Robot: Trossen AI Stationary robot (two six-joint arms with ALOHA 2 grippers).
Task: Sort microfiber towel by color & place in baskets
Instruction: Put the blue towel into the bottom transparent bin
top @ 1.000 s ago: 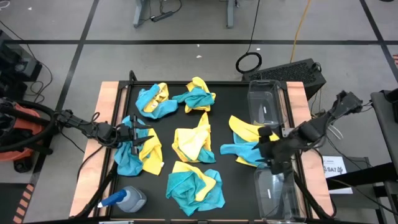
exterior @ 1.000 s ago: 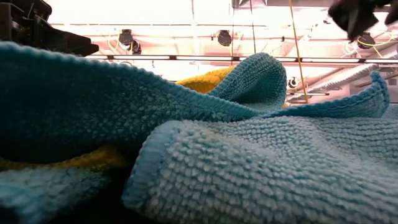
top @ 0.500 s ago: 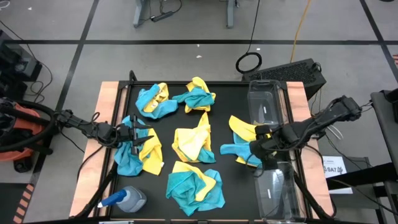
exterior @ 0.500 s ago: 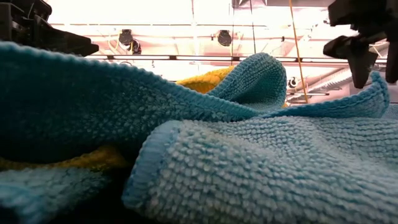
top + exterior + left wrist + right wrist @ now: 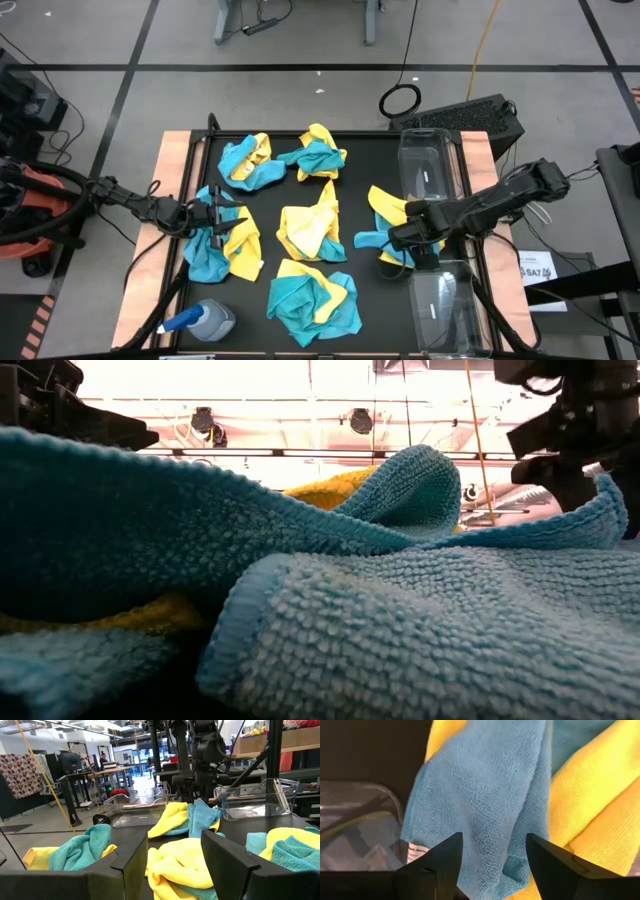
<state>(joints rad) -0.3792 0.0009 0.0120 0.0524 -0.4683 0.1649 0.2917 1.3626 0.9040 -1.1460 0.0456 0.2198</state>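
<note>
Several crumpled piles of yellow and teal microfiber towels lie on the black table top (image 5: 360,200). The right-hand pile (image 5: 385,225) lies beside two clear baskets, one far (image 5: 425,165) and one near (image 5: 445,305). My right gripper (image 5: 400,243) points down over this pile, open. In the right wrist view its fingers (image 5: 442,865) stand on either side of a teal towel (image 5: 485,805) that lies over a yellow one (image 5: 590,805). My left gripper (image 5: 218,214) waits open and level over the left pile (image 5: 225,250).
A blue-capped spray bottle (image 5: 205,320) lies at the near left corner. Wooden strips (image 5: 165,200) edge the table on both sides. In the low view a teal towel (image 5: 400,620) fills the foreground, with my right arm (image 5: 580,430) at the upper right.
My right gripper has come down over the right-hand pile, and has tipped from slanting to pointing down. The towels have stayed where they were.
</note>
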